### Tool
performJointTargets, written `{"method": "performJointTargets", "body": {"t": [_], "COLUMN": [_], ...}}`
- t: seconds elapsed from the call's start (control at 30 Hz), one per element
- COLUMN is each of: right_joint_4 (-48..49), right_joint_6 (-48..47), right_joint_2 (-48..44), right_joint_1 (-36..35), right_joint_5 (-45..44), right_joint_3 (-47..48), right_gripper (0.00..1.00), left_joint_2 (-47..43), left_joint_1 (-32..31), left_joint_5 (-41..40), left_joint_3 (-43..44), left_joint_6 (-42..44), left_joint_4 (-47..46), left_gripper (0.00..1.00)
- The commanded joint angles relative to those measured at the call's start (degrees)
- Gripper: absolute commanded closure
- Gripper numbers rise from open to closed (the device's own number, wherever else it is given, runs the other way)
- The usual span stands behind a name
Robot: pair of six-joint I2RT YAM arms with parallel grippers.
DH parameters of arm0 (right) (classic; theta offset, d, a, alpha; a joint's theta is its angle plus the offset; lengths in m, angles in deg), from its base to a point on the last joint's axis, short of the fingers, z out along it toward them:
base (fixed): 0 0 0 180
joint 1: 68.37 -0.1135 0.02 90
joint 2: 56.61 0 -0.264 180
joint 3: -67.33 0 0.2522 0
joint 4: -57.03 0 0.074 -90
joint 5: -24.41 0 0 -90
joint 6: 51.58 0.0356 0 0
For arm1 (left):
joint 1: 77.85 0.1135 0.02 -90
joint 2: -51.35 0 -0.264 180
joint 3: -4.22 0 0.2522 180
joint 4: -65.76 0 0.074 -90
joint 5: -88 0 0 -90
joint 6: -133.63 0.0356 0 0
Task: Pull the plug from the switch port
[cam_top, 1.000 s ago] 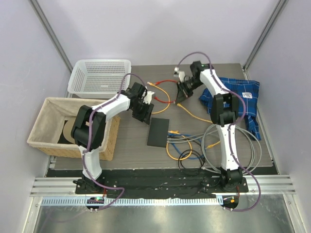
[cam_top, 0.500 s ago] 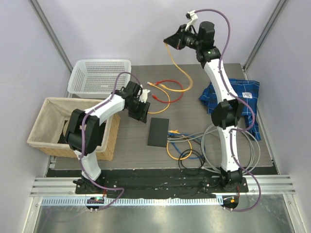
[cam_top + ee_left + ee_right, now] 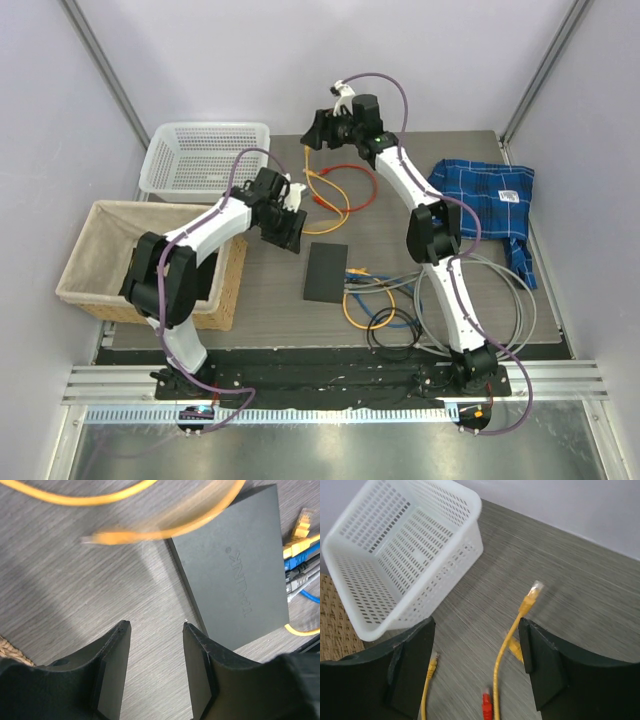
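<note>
Nearest the bases, grey, blue and yellow cables (image 3: 400,305) lie in loose loops on the wood-grain table (image 3: 260,300). They run to the switch (image 3: 326,271), a flat matte-black box lying mid-table, where their plugs (image 3: 299,555) sit in a row along its right edge. Each plug looks like a small, hard plastic block, and the cord behind it is limp. I judge the hold belongs on the plug body right at the socket, not on the cord. The switch seems light and smooth-cased, so it would likely slide unless pinned. To its left stands a wicker basket (image 3: 232,290). The left gripper (image 3: 154,626) hovers just beside the switch's far left corner, jaws apart and empty. Beyond it, yellow and red leads (image 3: 340,190) curl loose. The right gripper (image 3: 476,625) hangs over them, jaws wide, nothing clamped; a yellow plug (image 3: 534,591) shows free between them. Farthest are a perforated white basket (image 3: 208,127) and a blue checked cloth (image 3: 485,200)
</note>
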Motion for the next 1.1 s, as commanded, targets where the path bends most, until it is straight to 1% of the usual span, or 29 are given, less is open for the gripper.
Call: {"method": "performJointTargets", "body": {"t": [0.0, 0.1, 0.17, 0.23, 0.27, 0.3, 0.33, 0.37, 0.4, 0.43, 0.47, 0.5, 0.53, 0.6, 0.63, 0.67, 0.7, 0.73, 0.8, 0.83, 0.93, 0.97, 1.07], "right_joint_4": [-1.2, -3.4, -4.8, -5.5, -5.9, -5.9, -5.9, -5.8, -6.0, -6.0, -5.7, -4.7, -4.4, -5.6, -6.4, -6.8, -7.1, -7.3, -7.6, -9.2, -10.6, -11.6, -12.9], "right_joint_6": [-1.3, -1.1, -0.8, -0.4, -0.1, 0.9, 1.2, 1.4, 1.6, 1.7, 2.3, 4.2, 3.8, 1.1, -1.0, -1.7, -3.0, -3.6, -5.3, -6.5, -9.8, -11.2, -13.9], "right_joint_2": [-5.9, -9.3, -12.0, -14.0, -15.2, -17.6, -18.7, -19.9, -22.4, -23.9, -25.1, -27.3, -28.3, -31.8, -32.7, -33.8, -35.6, -37.0, -39.9, -40.6, -43.6, -43.8, -44.2], "right_joint_1": [2.9, 5.0, 6.2, 8.0, 8.6, 9.7, 10.2, 10.7, 11.1, 11.7, 12.0, 12.3, 12.5, 12.4, 11.9, 11.7, 11.6, 11.1, 10.6, 10.2, 9.9, 9.8, 9.6], "right_joint_5": [-0.9, -0.3, 1.8, 4.5, 5.3, 6.3, 7.5, 9.3, 8.7, 8.4, 9.1, 10.7, 12.1, 13.7, 14.0, 15.1, 15.5, 15.7, 15.9, 16.2, 16.5, 16.8, 16.6], "right_joint_3": [-0.8, -4.3, -7.2, -10.1, -13.6, -15.8, -18.0, -22.4, -25.0, -30.7, -33.5, -36.5, -41.5, -46.4, -50.8, -52.9, -54.8, -58.8, -63.9, -65.3, -70.7, -71.1, -72.2], "right_gripper": [0.24, 0.23, 0.23, 0.23, 0.24, 0.24, 0.25, 0.27, 0.28, 0.28, 0.29, 0.3, 0.3, 0.32, 0.32, 0.32, 0.32, 0.32, 0.31, 0.31, 0.3, 0.3, 0.29], "left_joint_2": [-3.1, -3.0, -2.9, -3.2, -3.2, -3.0, -2.8, -2.7, -2.2, -1.3, -0.6, 0.1, 2.3, 4.8, 7.4, 8.4, 9.4, 10.9, 12.4, 12.9, 14.7, 15.7, 18.2], "left_joint_1": [0.0, 0.0, 0.0, 0.0, 0.0, 0.0, 0.0, 0.0, 0.0, 0.1, 0.3, 0.8, 1.0, 1.5, 1.5, 1.5, 1.6, 1.4, 0.9, 0.6, 0.2, 0.2, 0.2], "left_joint_5": [-0.4, -0.3, -0.1, 2.5, 4.1, 7.8, 9.4, 10.6, 13.0, 14.2, 16.7, 18.6, 20.8, 22.1, 24.0, 25.1, 26.2, 26.6, 25.2, 21.6, 17.1, 14.1, 8.7], "left_joint_3": [-1.5, -2.1, -2.6, -2.6, -2.3, -2.0, -1.7, -1.4, -1.3, -0.5, -0.1, 0.3, 0.9, 3.2, 3.9, 4.6, 4.5, 4.3, 4.6, 4.9, 5.4, 5.6, 7.1], "left_joint_6": [0.3, 0.1, 0.0, 0.4, 1.3, 1.8, 2.2, 3.3, 3.9, 4.1, 6.8, 7.1, 7.4, 7.0, 6.6, 6.0, 4.7, 2.7, 1.7, 1.4, -0.2, -0.6, -1.5], "left_joint_4": [-0.4, -0.5, -0.8, -1.1, -1.1, -1.1, -1.1, -1.3, -1.2, -1.0, -0.8, -0.6, -0.2, 1.8, 2.1, 2.4, 1.6, 0.9, 0.4, 0.4, -0.4, -0.5, -0.4], "left_gripper": [0.49, 0.48, 0.48, 0.48, 0.48, 0.48, 0.48, 0.48, 0.48, 0.48, 0.48, 0.48, 0.48, 0.47, 0.47, 0.46, 0.46, 0.46, 0.46, 0.46, 0.46, 0.47, 0.48]}}
